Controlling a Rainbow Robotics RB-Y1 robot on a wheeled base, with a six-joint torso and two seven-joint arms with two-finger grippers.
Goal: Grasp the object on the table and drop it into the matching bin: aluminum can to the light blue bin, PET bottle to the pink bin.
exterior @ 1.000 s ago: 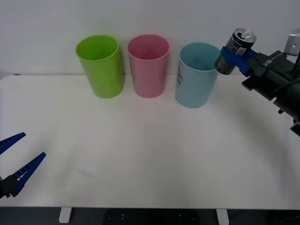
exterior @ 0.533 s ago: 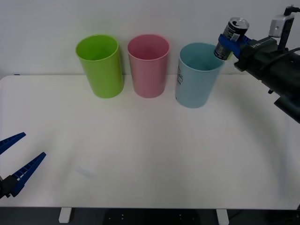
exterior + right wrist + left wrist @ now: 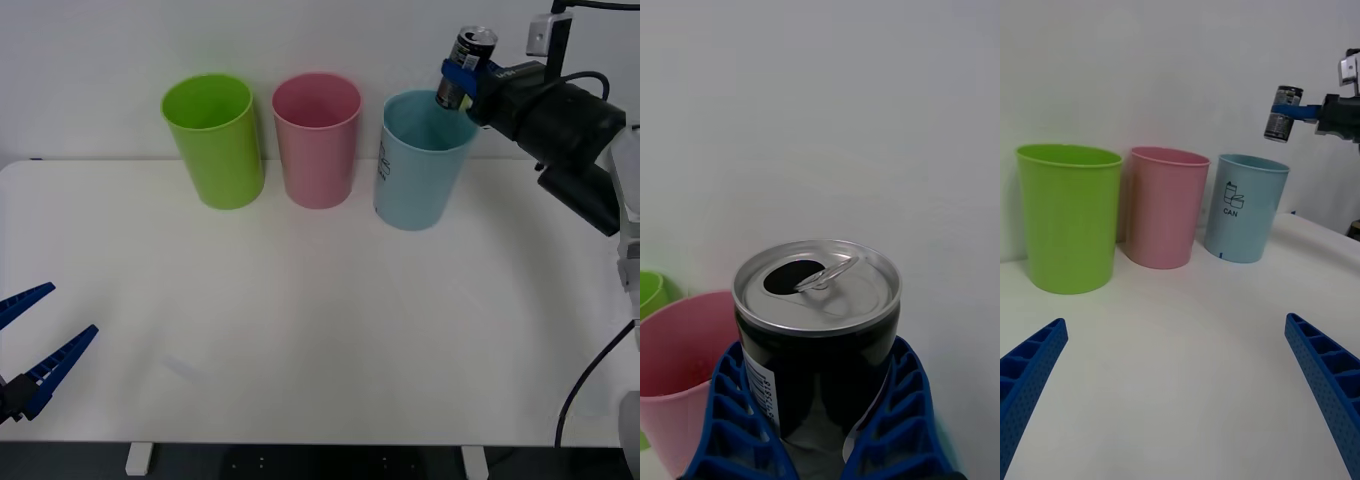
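We see our right gripper [image 3: 460, 78] clenched on the small black aluminum can [image 3: 463, 66], held above the tall light blue plastic bin [image 3: 420, 165]; blue fingers [image 3: 737, 420] hide its base. Our left gripper [image 3: 35, 340] idles spread.

Place: looks like a robot test lab or plain trial room, not a home or kitchen.
Surface: wide white table [image 3: 300, 330] with rounded corners, bare and clean.
Backdrop: blank white wall [image 3: 300, 40] right behind the table, no decoration.
Setup: three plastic bins in a neat row along the far edge, green bin [image 3: 213, 140], pink bin [image 3: 317, 138], light blue bin [image 3: 420, 160].
Labelling: printed sorting mark reading "CAN" on the light blue bin, as on a staged sorting station.
Equipment: black robot arm [image 3: 560, 125] with camera and cable.
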